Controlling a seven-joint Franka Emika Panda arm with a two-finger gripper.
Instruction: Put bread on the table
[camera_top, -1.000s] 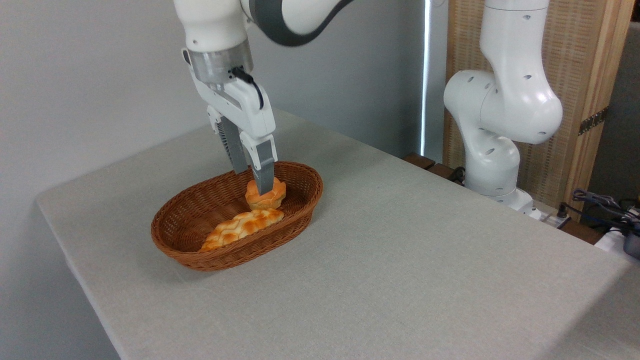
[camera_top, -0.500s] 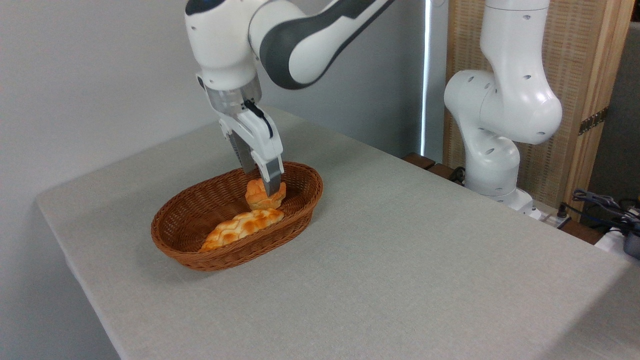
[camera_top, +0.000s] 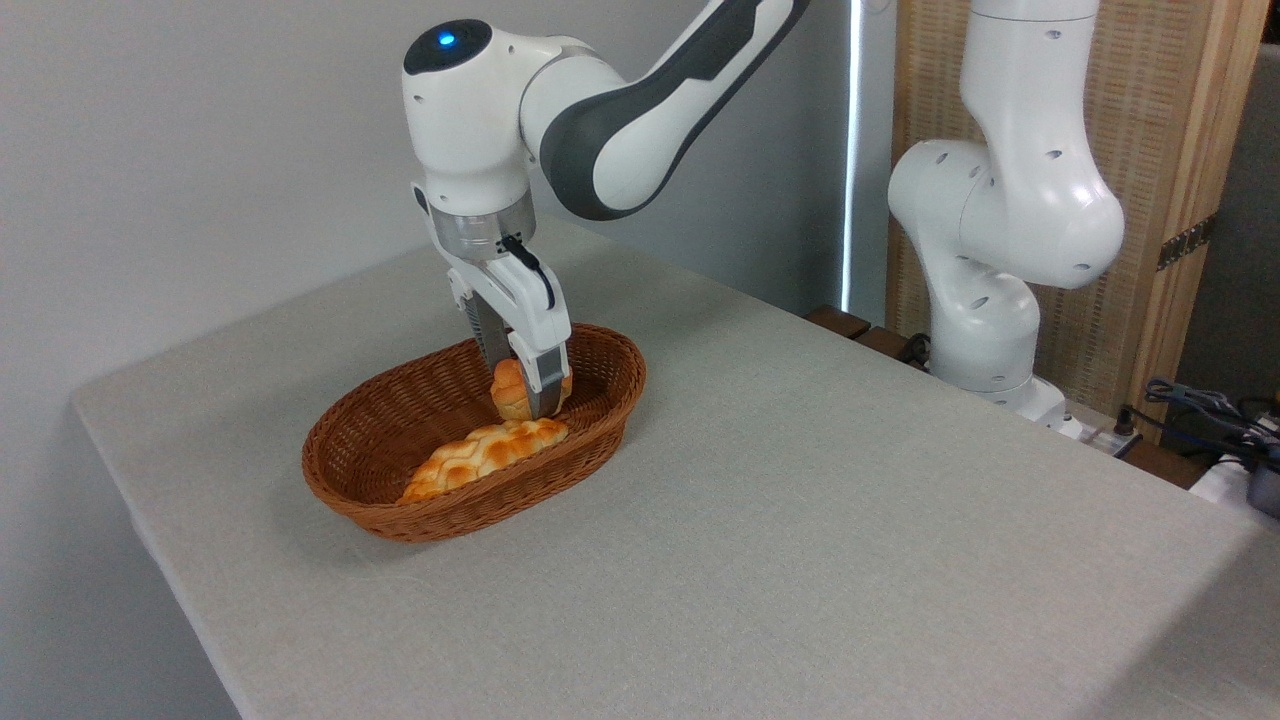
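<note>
The bread (camera_top: 507, 393), a small golden bun, lies in the right half of a brown wicker basket (camera_top: 352, 500) that stands on the grey table (camera_top: 800, 520). My gripper (camera_top: 527, 398) reaches down into the basket and is open. One finger stands in front of the bun and the other behind it, so the bun sits between them. The front finger (camera_top: 546, 385) hides the bun's right part. I cannot tell whether the fingers touch it.
A longer lattice-crust loaf (camera_top: 485, 452) lies in the basket just in front of the bun. The arm's white base (camera_top: 990, 300) stands past the table's far right edge, with cables (camera_top: 1200, 410) beside it. A wall runs behind the table.
The gripper has come down and shifted slightly right, from above the bun to astride it inside the basket. The bun and the loaf have not moved.
</note>
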